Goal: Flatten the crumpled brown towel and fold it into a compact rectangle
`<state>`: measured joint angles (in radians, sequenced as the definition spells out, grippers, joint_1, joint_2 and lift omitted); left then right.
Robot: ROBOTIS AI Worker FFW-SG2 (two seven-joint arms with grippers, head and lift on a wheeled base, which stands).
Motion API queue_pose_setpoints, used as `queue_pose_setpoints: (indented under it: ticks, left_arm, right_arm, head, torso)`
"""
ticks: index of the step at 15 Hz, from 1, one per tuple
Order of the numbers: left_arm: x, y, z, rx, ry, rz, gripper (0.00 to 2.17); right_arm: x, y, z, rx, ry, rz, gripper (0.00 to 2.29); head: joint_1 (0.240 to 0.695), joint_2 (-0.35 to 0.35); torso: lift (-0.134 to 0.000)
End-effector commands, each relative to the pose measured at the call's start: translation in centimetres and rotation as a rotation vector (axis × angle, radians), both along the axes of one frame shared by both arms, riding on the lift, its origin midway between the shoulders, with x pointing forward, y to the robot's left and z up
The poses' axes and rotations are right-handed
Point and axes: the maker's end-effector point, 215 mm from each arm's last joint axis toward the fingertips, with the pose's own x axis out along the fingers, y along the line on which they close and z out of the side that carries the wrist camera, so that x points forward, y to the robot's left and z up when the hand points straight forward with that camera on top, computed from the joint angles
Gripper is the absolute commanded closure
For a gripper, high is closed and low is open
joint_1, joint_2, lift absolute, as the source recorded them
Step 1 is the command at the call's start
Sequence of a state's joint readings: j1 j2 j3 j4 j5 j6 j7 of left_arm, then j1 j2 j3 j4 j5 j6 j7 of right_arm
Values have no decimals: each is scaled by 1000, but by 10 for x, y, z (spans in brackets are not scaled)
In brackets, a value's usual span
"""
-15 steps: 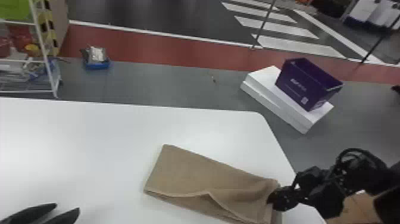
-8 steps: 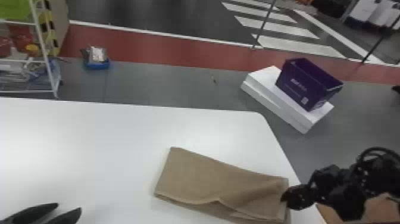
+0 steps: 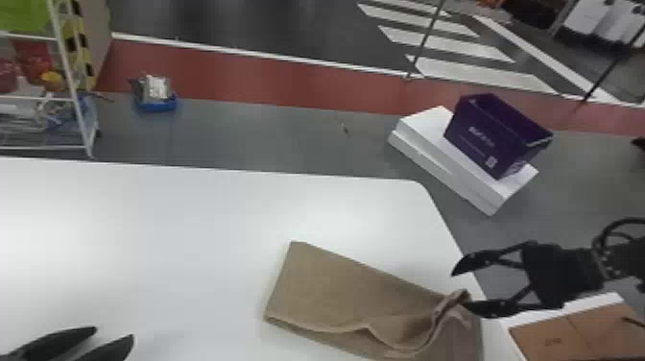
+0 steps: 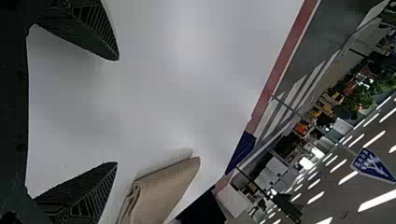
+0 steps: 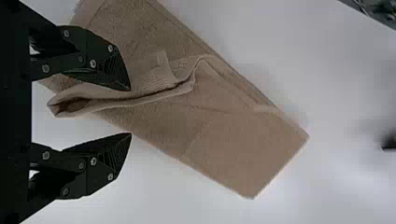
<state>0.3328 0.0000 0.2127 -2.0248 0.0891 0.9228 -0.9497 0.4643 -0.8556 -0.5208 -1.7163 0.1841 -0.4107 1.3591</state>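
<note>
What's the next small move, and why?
I'd probably have the right gripper pinch the raised ruck and ease it flat before any further fold. The far-left part of the towel lies smooth, while the ruck bunches up near its right end, next to those open fingers.

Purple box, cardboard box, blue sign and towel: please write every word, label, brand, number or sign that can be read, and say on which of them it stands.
Purple box: white print and a small square mark, too blurred to read.
Cardboard box: a small dark mark, too blurred to read.
Blue sign: white marks, too small to read.
Brown towel: no print to be seen.
</note>
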Motion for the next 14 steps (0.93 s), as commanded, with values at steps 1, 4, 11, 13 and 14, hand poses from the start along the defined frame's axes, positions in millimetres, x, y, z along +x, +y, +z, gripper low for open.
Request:
queue_pose_setpoints:
  ticks: [1,4,11,13,14]
  left_arm:
    - [0,1,0,-4,1,2,80]
    - [0,1,-1,-4,1,3,80]
    - [0,0,-3,-9,6,0,80]
    - [0,2,-2,-6,5,4,80]
    - [-1,1,-1,-8,3,1,80]
  right_arm:
    - [16,-5,24,141,7,-119,80]
    - [-1,-2,10,133,42,-102,100]
    - [-33,14,-51,7,149,-17,1072]
    - [-30,9,-46,-4,138,-16,1298]
    - [-27,10,-34,30,117,-29,1298]
  head:
    - [695,-350]
    - [695,-350]
    - [695,-350]
    - [695,-350]
    - [695,-350]
  torso:
    - [-124]
    - [-124]
    - [-124]
    - [-124]
    - [-124]
